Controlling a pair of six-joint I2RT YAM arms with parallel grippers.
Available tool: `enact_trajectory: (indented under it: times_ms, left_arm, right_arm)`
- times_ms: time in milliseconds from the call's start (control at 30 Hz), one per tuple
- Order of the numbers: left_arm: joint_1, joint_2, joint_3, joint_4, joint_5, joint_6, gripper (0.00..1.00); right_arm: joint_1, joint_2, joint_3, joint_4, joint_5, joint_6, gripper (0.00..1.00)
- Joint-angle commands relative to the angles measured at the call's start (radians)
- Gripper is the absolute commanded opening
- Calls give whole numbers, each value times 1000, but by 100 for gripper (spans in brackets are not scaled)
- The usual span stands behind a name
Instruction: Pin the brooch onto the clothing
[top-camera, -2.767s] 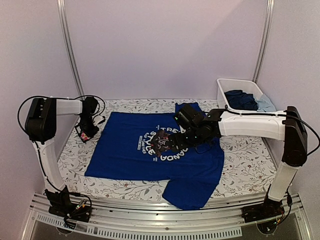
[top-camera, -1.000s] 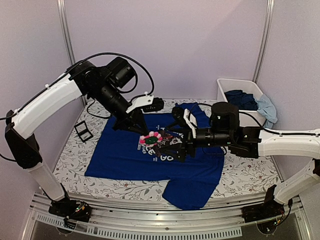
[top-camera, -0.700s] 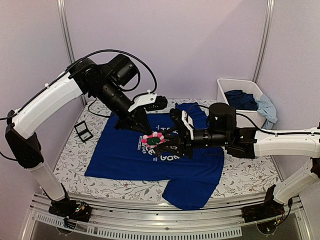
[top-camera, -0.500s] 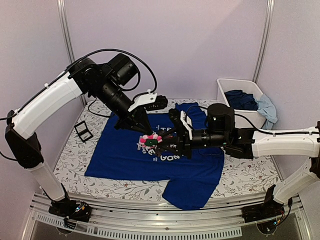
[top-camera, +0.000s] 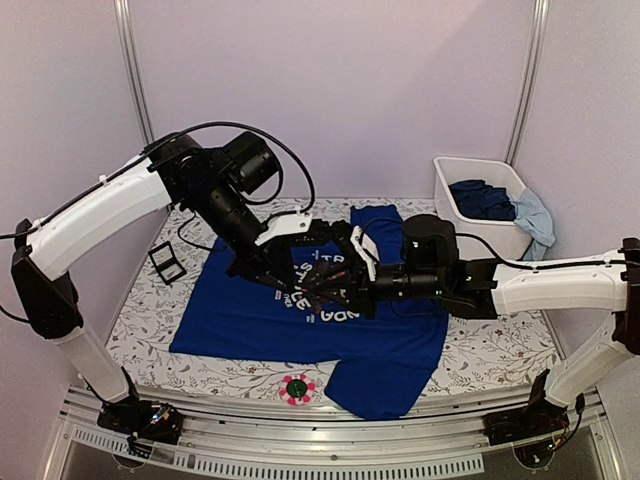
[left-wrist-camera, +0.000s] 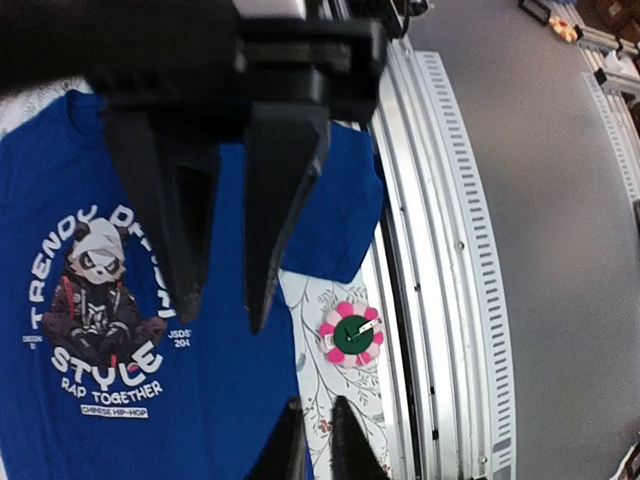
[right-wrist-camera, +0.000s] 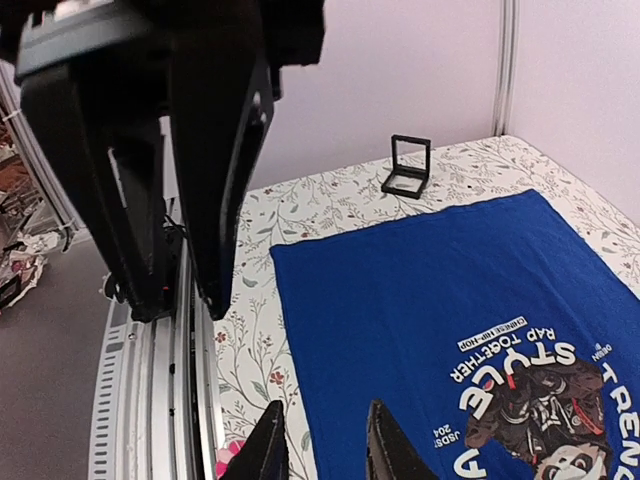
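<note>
At the near edge of the table (top-camera: 480, 340), the brooch (top-camera: 297, 389) lies flat on the floral cover. It's just off the T-shirt (top-camera: 240, 315), beside the sleeve, and close to the front rail.

- Left gripper (left-wrist-camera: 222, 310): fingers a modest gap apart, nothing between them. It hangs above the shirt's panda print.
- Right gripper (right-wrist-camera: 182, 305): also parted and empty, over the same print area and facing my left one.
- The brooch is well apart from both grippers. The left wrist view shows it clearly: pink petals, green centre, and a pale bar across the middle. That may be the pin side up, but I can't confirm.
- The shirt is spread mostly flat, print up. The lower right part is a sleeve, spread out flat.

Status: nothing is pinned. My read is the task is effectively at zero.

Left to do:
- Regrasp the brooch from the table.
- Carry it to the shirt.
- Hold the fabric with the other gripper.
- Push the pin through.

Risk: the brooch sits right by the rail, so there's little room for the approach.
</note>
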Motion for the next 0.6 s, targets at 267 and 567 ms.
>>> enact_trajectory:
  times_ms: [267, 567]
  left_arm:
    - [-111, 0, -586, 223, -186, -22, 68]
    - [-179, 36, -705, 472, -154, 186, 73]
  right_arm:
    - [-21, -2, -31, -250, 181, 282, 30]
    - [-32, -107, -141, -265, 275, 456, 30]
